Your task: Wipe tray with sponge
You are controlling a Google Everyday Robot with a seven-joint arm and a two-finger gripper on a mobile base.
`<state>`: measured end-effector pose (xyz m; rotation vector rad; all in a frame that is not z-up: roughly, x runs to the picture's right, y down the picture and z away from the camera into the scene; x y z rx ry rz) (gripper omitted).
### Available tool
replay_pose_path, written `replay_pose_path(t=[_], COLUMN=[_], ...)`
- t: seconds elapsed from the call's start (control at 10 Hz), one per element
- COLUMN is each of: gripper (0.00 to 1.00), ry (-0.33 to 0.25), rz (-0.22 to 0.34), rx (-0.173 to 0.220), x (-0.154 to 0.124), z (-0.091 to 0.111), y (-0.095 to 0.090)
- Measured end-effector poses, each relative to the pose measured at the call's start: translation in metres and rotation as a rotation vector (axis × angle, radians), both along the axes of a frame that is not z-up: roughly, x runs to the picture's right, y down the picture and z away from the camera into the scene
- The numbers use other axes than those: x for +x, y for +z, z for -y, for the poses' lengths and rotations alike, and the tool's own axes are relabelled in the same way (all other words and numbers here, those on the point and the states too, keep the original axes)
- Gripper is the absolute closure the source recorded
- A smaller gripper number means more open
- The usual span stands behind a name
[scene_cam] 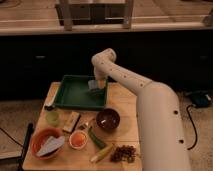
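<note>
though there is only the one camera view, it shows the whole table (125, 107) from above and in front. the tray (72, 95) lies at the table's far left part, its floor bare and dark green. the white arm (145, 97) reaches in from the right and bends down over the tray's far right corner. at its end, the gripper (98, 81) hangs just inside the rim. the sponge (92, 85) sits right at the gripper's tip, pale blue-grey with a yellowish part beside it, low over the tray floor or touching it. i cannot tell which, and i cannot tell whether the gripper is clenched on the sponge or released.

nearer the camera, well apart from the tray's inside, stand a brown bowl (107, 120), a tan block (71, 121) and a green bottle (52, 116). an orange bowl (41, 136) there has a cloth (51, 145) in it.

by my reading, the step in hand is the very start of the wiping: the sponge is already at the tray, in one corner. most of the floor lies to the left and front of it. the next move likely calls for pressing the sponge flat on the floor. it would then sweep leftward along the tray, keeping inside the rim so the tray is not pushed toward the bottle.
</note>
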<state>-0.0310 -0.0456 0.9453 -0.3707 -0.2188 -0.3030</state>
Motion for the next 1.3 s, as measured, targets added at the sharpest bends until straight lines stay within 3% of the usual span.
replay_pose_path(t=[1.3], gripper=[0.99], ry=[-0.121], rz=[0.011], rx=[-0.026], x=[-0.02], z=[-0.013], y=[0.0])
